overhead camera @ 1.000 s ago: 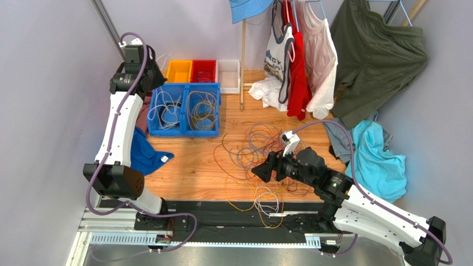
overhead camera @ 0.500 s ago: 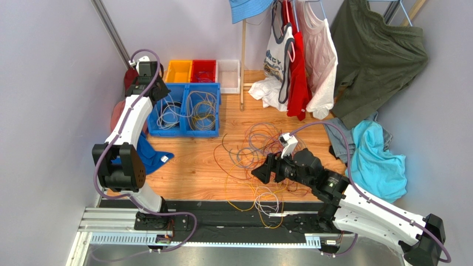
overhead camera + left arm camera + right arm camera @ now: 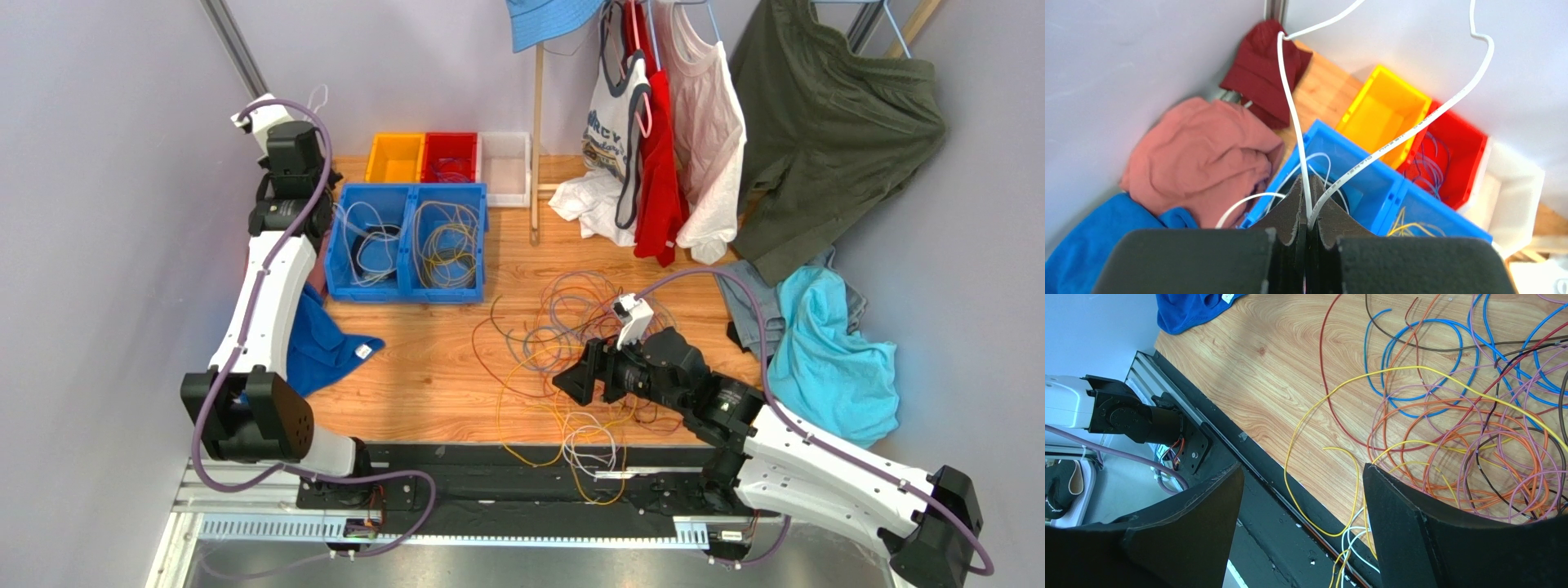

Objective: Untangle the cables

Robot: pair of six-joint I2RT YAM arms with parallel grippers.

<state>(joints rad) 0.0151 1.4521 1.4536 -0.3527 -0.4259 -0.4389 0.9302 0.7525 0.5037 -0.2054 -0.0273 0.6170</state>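
The cables lie as a tangle of orange, purple, blue, red, brown and yellow loops on the wooden table. My left gripper is raised over the blue bins, shut on a white cable. That cable loops up past the fingertips and trails down into the left blue bin. My right gripper hovers open over the tangle's near-left edge, nothing between its fingers. A yellow cable and white strands run over the table's front edge below it.
Two blue bins hold white and yellow cables. Behind them stand a yellow bin, a red bin and a white bin. Blue cloth lies left, hanging clothes and a turquoise cloth right. A black rail edges the table.
My left wrist swung right towards the bins, then back left, still shut on the white cable. The right gripper crept slightly left over the tangle.
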